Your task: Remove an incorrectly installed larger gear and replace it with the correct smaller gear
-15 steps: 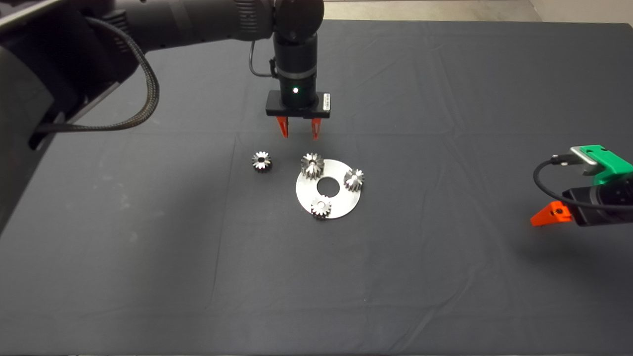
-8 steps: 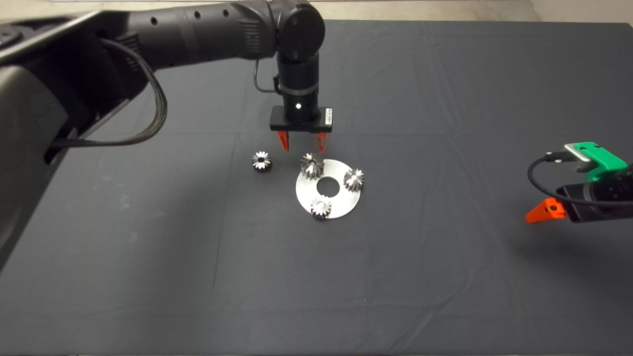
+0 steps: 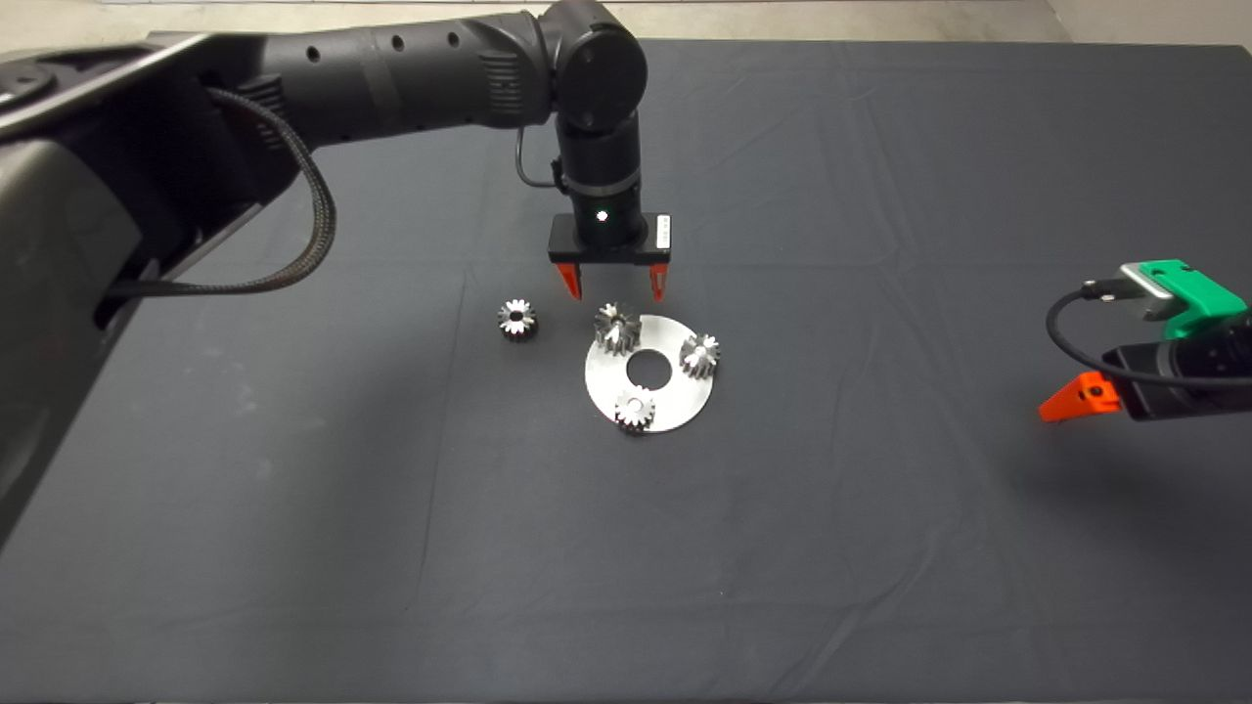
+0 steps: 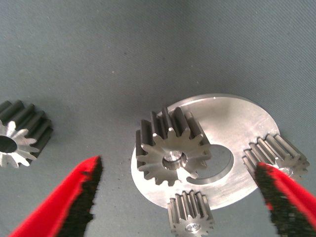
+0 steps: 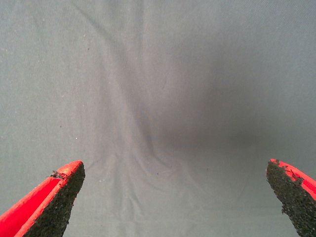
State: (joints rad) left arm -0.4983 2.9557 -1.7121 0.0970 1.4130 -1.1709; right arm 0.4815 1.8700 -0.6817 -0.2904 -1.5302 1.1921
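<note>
Gears sit on a steel disc at mid-mat: nearest, one small gear on its front edge, another on its right side, and the larger gear on the far-left edge, seated on a pin. The smaller gear lies loose on the mat just left of the disc, presumably staged as the replacement. Beyond the larger gear hangs the left gripper, fingers spread wide and empty, wider than the gear, apparently lined up to straddle and lift it. The right gripper waits at the right edge, also wide open, holding nothing.
</note>
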